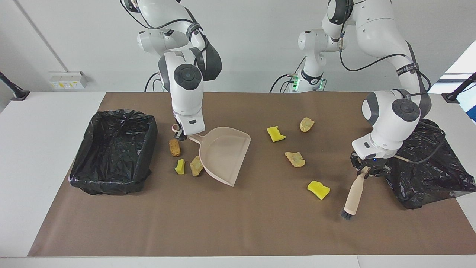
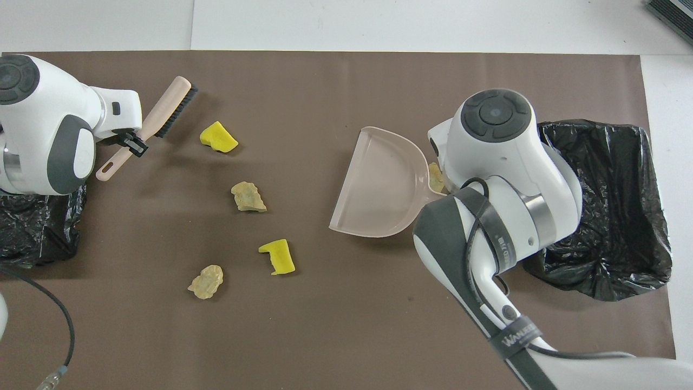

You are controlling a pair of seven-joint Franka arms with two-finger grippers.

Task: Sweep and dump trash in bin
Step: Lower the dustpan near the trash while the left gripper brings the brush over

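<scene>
Flanking the brown mat, two black-lined bins stand; right gripper pinches the dustpan handle, left gripper pinches the brush, scraps between.

A brown mat covered most of a white table, which showed bare around the mat's edges. On the wall above the mat's corner at the right arm's end was a white socket plate. A black stand stood just off that corner, and another off the mat's corner at the left arm's end.
</scene>
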